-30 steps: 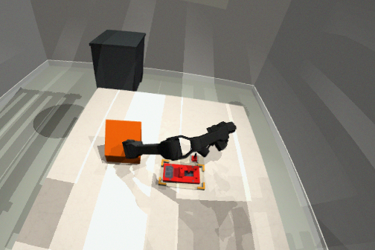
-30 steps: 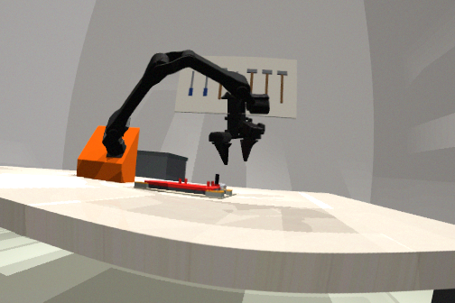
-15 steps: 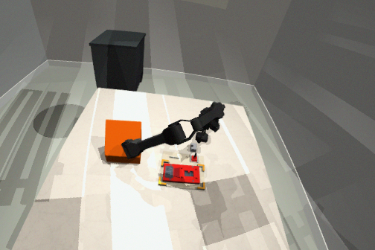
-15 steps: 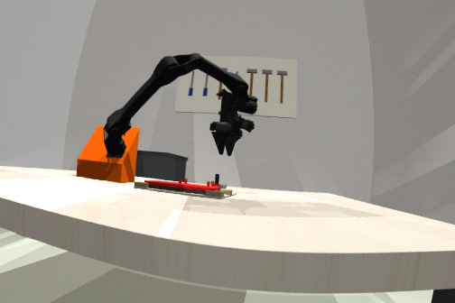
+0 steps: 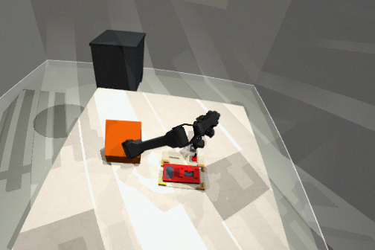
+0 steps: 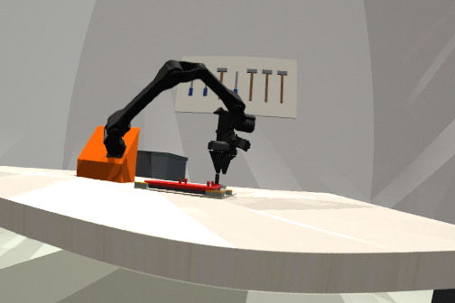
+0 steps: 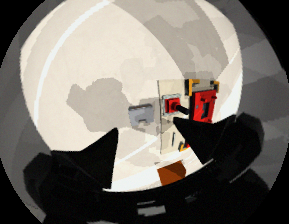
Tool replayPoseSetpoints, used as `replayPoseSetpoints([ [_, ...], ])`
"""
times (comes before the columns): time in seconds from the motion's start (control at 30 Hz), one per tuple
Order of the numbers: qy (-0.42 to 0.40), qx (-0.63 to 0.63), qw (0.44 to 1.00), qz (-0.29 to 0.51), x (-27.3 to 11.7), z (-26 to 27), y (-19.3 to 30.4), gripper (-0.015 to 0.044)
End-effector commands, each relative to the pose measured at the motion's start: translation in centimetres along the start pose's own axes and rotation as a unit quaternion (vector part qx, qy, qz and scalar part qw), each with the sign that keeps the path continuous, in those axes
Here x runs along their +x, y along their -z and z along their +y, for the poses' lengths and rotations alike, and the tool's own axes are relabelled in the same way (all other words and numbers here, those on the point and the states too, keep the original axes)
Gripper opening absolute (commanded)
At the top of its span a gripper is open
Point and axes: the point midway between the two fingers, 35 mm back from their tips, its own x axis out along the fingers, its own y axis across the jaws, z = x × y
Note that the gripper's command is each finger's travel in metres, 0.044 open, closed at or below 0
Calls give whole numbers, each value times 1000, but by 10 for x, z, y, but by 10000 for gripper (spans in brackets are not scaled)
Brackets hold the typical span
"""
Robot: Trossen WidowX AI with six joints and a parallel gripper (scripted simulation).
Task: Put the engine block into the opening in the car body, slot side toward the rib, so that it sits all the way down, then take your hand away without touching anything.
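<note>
The grey engine block lies on the table beside the fixture board, with a notch in its near side; it shows partly under the arm in the top view. The red car body lies on the board; its dark opening shows nothing red or grey standing up in it. My gripper is open and empty, pointing down above the table, with the engine block seen between its fingertips in the wrist view. The rib is too small to tell.
A small red part with a black post stands on the board, between the block and the car body. The arm's base sits on an orange box. A dark cabinet stands beyond the table.
</note>
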Motion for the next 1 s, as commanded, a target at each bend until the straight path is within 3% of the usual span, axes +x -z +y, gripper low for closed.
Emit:
replayPoseSetpoints([
  [0.0,-1,-3,1000,-7,4,3,1,440],
  [0.97,0,-3,1000,-8,52,3,2,440],
])
